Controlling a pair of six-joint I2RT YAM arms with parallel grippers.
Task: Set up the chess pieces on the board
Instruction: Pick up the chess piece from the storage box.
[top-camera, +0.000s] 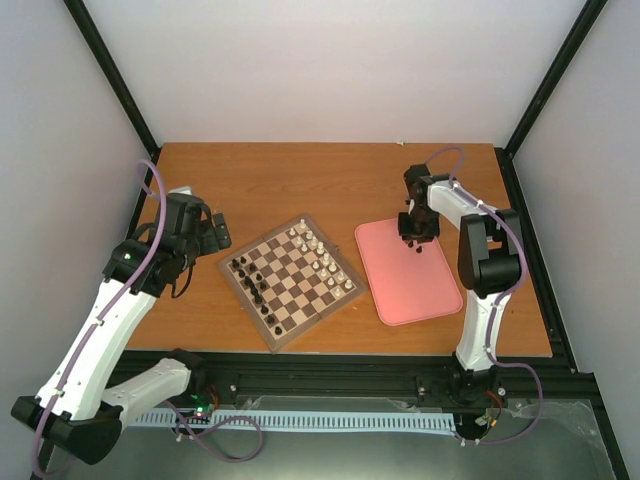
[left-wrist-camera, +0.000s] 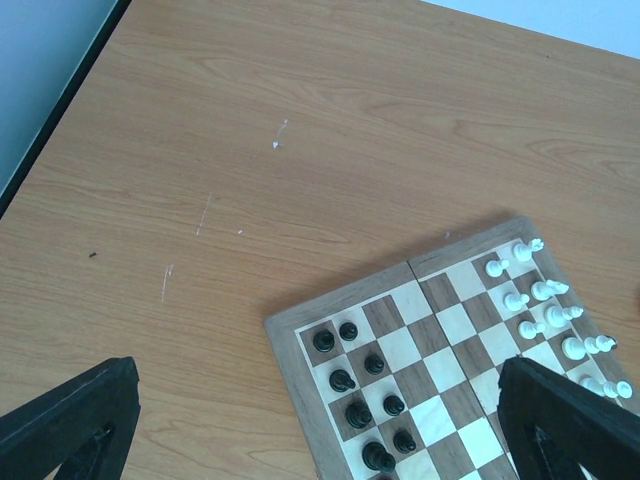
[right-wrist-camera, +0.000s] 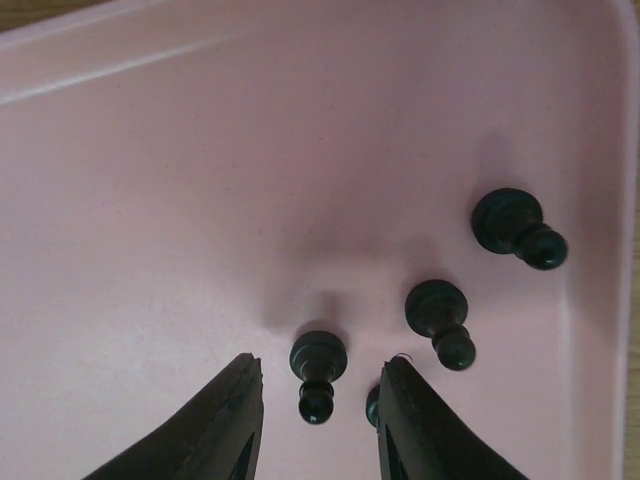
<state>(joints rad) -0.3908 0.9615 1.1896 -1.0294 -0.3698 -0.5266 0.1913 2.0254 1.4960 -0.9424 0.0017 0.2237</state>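
The chess pieces (right-wrist-camera: 318, 358) not yet on the board (top-camera: 300, 280) sit near the pink tray's (top-camera: 400, 300) far right corner, one right between the right claw's (right-wrist-camera: 320, 368) open fingers (right-wrist-camera: 215, 430), not gripped, its head toward the claw.

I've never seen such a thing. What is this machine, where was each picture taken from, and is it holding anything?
Two robot arms stand at the near edge of a table, each ending in a two-finger gripper. The wide picture looks down from above; the other two come from cameras on the wrists. On the table lie a chess board and a pink tray. Black pieces and white pieces stand on the board. The left gripper hangs open near the board, holding nothing. The right gripper is over the tray, its open fingers either side of a black pawn, not touching it.
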